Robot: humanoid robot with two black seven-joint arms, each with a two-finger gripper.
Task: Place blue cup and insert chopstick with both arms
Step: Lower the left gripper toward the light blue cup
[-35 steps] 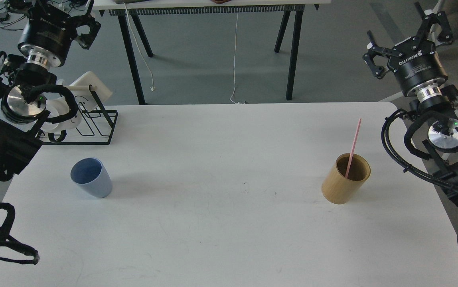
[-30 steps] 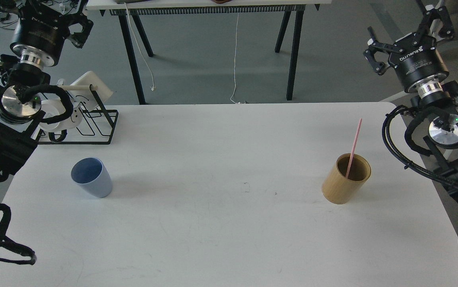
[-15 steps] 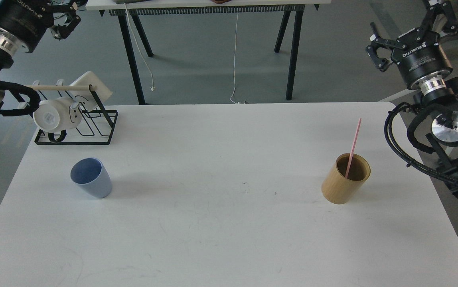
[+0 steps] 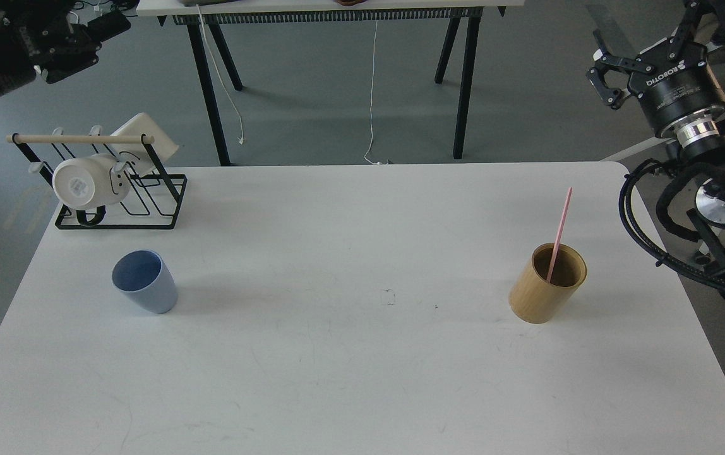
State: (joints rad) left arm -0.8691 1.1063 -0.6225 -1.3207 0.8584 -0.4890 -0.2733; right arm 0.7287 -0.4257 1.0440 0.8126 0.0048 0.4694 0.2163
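The blue cup [image 4: 144,281] stands upright on the left part of the white table [image 4: 350,354], open side up and empty. The pink-red chopstick [image 4: 561,224] leans in the tan cylindrical holder [image 4: 547,285] on the right part of the table. My left gripper [image 4: 59,54] is off the table in the far upper left corner, dark and partly cut by the edge, well away from the cup. My right gripper [image 4: 650,28] is raised off the table's far right corner, its fingers spread and holding nothing, well above and right of the holder.
A black wire rack [image 4: 116,202] with a pale wooden rod [image 4: 78,138], a white mug [image 4: 84,183] and a second white cup stands at the back left of the table. Another table's black legs [image 4: 463,82] stand behind.
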